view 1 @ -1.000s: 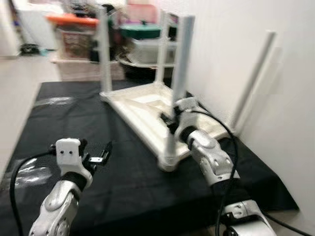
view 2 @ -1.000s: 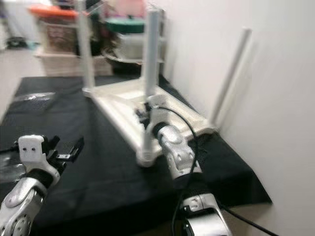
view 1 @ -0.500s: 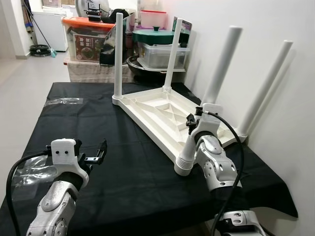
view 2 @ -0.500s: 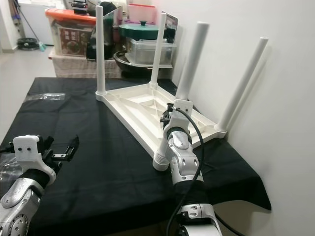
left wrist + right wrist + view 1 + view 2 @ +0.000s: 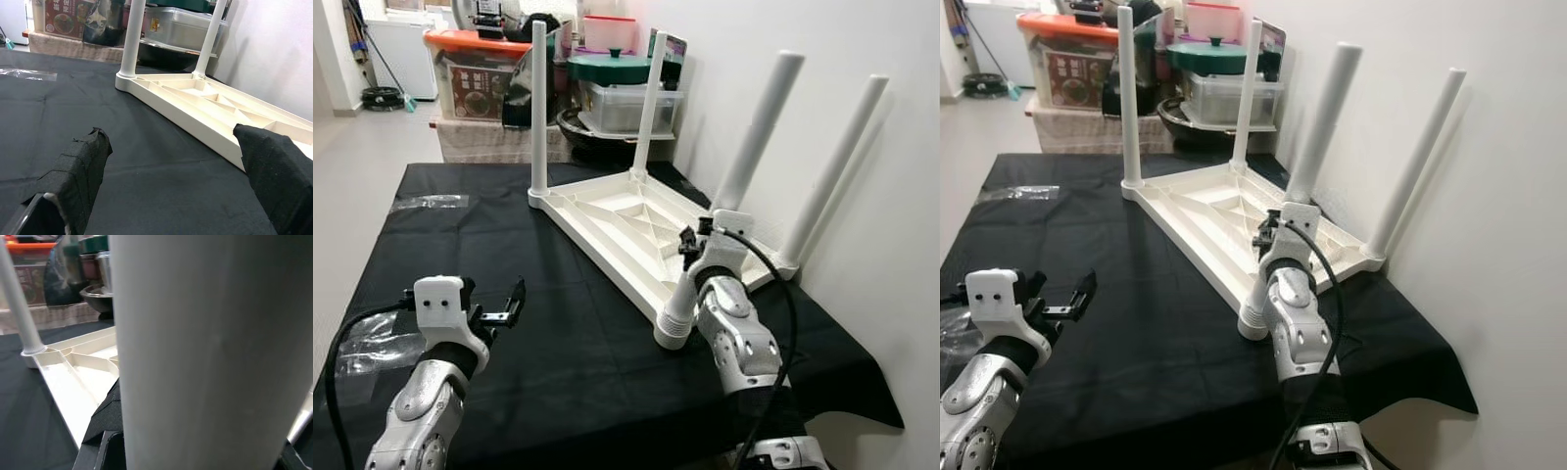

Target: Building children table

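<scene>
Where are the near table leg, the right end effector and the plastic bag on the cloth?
near table leg (image 5: 742, 147), left eye view, middle of the white shaft.
right end effector (image 5: 690, 243), left eye view, black fingers at the leg.
plastic bag (image 5: 429, 202), left eye view, centre of the clear film.

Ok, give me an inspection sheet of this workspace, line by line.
Surface: black cloth over the work table.
Job's things: white table top upside down, four white legs pointing up; near leg leaning.
Clutter: clear plastic bag at the far left edge.
Grippers: right gripper shut on the near leg; left gripper open above the cloth, holding nothing.
Cables: black cable looping along the right arm.
Surroundings: white wall on the right; storage boxes and pots behind.
</scene>
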Robot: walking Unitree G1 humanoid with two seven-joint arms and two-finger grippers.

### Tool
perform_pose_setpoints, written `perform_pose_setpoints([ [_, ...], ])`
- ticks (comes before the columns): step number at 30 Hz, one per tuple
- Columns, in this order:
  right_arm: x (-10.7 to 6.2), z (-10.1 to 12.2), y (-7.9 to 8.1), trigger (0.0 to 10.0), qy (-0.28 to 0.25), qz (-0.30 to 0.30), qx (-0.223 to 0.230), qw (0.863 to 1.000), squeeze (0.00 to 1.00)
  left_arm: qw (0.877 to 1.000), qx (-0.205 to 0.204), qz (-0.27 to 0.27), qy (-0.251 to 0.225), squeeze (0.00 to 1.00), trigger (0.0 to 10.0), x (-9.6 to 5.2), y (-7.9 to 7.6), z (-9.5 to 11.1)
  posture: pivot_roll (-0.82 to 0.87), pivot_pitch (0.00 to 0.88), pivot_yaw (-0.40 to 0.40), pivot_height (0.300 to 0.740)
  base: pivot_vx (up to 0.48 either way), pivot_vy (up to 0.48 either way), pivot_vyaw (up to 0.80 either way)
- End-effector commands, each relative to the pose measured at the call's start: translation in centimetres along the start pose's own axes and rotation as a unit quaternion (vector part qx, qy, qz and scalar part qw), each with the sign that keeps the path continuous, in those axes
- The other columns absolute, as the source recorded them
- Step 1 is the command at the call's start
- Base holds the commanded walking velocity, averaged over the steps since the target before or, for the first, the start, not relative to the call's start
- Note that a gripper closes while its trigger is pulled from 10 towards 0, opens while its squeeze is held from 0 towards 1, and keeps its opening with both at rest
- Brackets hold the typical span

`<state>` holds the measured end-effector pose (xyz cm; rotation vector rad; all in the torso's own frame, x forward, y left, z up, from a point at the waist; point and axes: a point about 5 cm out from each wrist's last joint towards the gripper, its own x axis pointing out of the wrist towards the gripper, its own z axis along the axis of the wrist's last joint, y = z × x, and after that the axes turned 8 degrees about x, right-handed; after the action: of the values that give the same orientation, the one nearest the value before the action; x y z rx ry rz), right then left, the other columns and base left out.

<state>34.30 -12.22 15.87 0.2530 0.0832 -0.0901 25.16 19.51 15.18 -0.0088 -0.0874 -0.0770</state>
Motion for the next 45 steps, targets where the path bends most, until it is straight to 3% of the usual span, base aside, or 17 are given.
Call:
perform_pose_setpoints([
  [1, -0.7, -5.0, -2.5, 10.0, 0.112, -0.034, -0.037, 0.992, 0.00, 1.000, 0.001, -0.002, 0.005, 0.00, 10.0, 0.2, -0.1, -0.2, 0.07, 0.000, -0.091, 0.740, 0.000, 0.000, 0.00],
  [20, -1.4, -4.5, -1.8, 10.0, 0.092, 0.017, -0.051, 0.994, 0.00, 1.000, 0.001, -0.003, 0.005, 0.00, 10.0, 0.3, -0.1, -0.3, 0.06, 0.000, -0.088, 0.740, 0.000, 0.000, 0.00],
  [39, -1.3, -4.2, -1.6, 10.0, 0.085, 0.019, -0.043, 0.995, 0.00, 1.000, 0.003, -0.004, 0.006, 0.00, 10.0, 0.3, 0.0, -0.3, 0.06, 0.000, -0.084, 0.740, 0.000, 0.000, 0.00],
  [40, -1.3, -4.0, -1.6, 10.0, 0.079, 0.021, -0.044, 0.996, 0.13, 1.000, 0.004, -0.005, 0.006, 0.00, 10.0, 0.3, 0.0, -0.3, 0.06, 0.000, -0.083, 0.740, 0.000, 0.000, 0.00],
  [45, -1.2, -3.3, -1.4, 10.0, 0.067, 0.024, -0.044, 0.997, 0.10, 1.000, 0.004, -0.008, 0.005, 0.00, 10.0, 0.4, 0.0, -0.2, 0.06, 0.000, -0.082, 0.740, 0.000, 0.000, 0.00],
])
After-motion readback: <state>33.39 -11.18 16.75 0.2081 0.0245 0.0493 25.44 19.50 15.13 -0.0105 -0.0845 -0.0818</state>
